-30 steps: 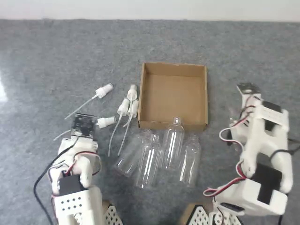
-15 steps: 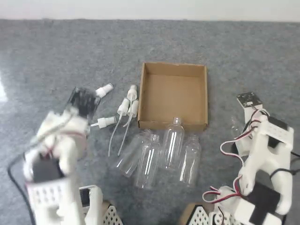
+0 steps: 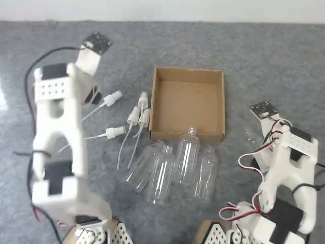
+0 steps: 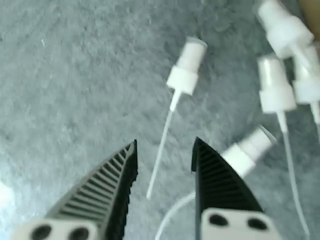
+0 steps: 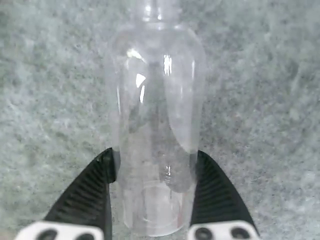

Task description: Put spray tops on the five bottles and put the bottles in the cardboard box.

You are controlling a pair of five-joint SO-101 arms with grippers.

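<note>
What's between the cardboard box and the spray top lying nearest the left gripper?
Three other spray tops, bunched beside the cardboard box's left wall; the rest toward that spray top is bare grey carpet. The high view shows it.

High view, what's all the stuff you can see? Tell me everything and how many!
table: one, grey, under everything.
cardboard box: one, brown, open top, middle of the table.
spray tops: five, white with long tubes, lying left of the box.
bottles: four, clear, lying side by side in front of the box.
fifth bottle: one, clear, between the right gripper's fingers.
arms: two, white, at the left and right sides.
left gripper: one, black fingers, open above the spray tops.
right gripper: one, black fingers, closed on the fifth bottle.
</note>
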